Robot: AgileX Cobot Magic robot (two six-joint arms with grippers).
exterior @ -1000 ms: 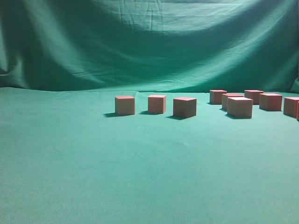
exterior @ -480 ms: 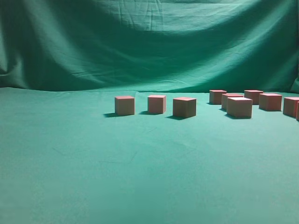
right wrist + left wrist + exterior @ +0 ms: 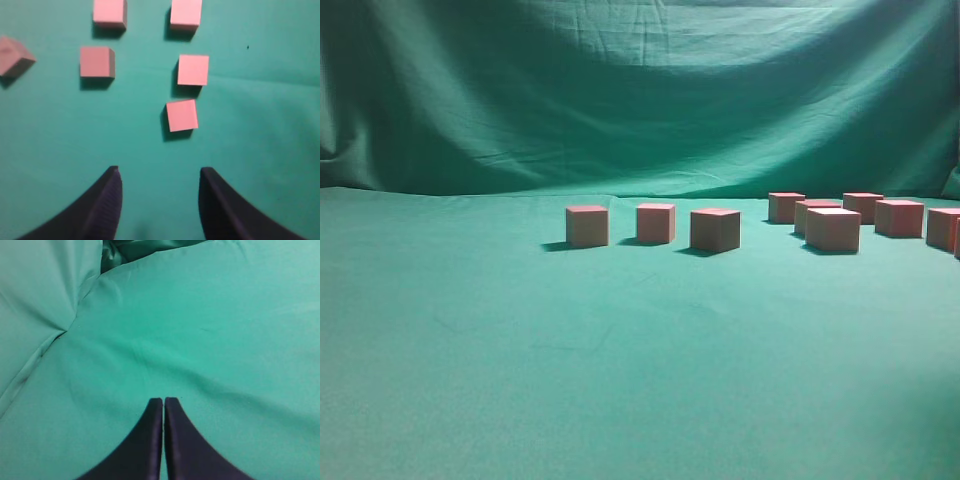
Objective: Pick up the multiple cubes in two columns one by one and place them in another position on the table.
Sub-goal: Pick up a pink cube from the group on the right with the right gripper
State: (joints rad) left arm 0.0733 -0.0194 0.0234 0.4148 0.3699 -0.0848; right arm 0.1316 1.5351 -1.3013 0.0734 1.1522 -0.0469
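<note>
Several pink-topped cubes stand on the green cloth. In the exterior view three stand apart in a row: one (image 3: 587,226), one (image 3: 656,223) and one (image 3: 715,230). A cluster stands at the right, with its front cube (image 3: 833,229) nearest. Neither gripper shows in the exterior view. In the right wrist view my right gripper (image 3: 159,172) is open and empty above the cloth. The nearest cube (image 3: 182,115) lies just ahead of it, in the right column. The left column's near cube (image 3: 96,62) is farther ahead. My left gripper (image 3: 163,401) is shut and empty over bare cloth.
A green cloth backdrop (image 3: 640,90) hangs behind the table. A lone tilted cube (image 3: 12,55) sits at the left edge of the right wrist view. A fold of cloth (image 3: 65,330) crosses the left wrist view.
</note>
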